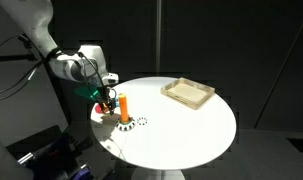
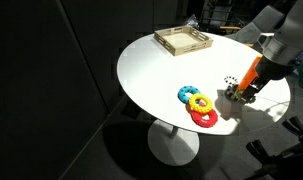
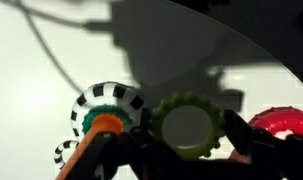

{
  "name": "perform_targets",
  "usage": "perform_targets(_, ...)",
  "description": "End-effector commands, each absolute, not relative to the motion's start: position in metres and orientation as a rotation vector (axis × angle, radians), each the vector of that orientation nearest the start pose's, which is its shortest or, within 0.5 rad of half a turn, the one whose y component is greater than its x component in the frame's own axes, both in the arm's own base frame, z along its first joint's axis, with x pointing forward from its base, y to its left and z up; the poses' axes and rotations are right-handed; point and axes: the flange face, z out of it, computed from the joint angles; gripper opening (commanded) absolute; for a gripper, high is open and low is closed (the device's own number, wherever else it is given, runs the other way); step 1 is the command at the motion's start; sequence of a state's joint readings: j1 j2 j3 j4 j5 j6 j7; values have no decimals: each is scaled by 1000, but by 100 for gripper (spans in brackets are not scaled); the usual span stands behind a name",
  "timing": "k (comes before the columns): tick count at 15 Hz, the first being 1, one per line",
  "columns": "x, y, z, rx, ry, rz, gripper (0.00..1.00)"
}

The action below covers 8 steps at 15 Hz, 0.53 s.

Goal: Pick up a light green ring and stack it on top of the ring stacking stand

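Note:
In the wrist view my gripper (image 3: 187,140) is shut on the light green ring (image 3: 188,124), a dark finger on each side of it. The ring hangs just beside the ring stacking stand, whose orange peg (image 3: 97,134) rises at lower left with a black-and-white dotted ring (image 3: 109,101) round its foot. In both exterior views the gripper (image 1: 103,92) (image 2: 263,80) is close beside the lower half of the orange peg (image 1: 122,102) (image 2: 252,74), near the table's rim. The held ring is hard to make out in the exterior views.
A wooden tray (image 1: 188,94) (image 2: 183,41) sits at the far side of the round white table (image 1: 191,130). Blue (image 2: 187,93), yellow (image 2: 200,102) and red (image 2: 204,118) rings lie together near the edge. A loose dotted ring (image 1: 142,123) lies by the stand.

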<state>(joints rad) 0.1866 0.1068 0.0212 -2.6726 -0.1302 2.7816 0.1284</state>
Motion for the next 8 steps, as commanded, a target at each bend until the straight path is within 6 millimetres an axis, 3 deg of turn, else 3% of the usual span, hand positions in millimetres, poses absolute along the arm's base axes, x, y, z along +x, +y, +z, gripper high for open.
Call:
perform_targets(1, 411, 84, 249, -3195, -343, -56, 49)
perform_targets(8, 424, 69, 311, -3242, -323, -137, 49)
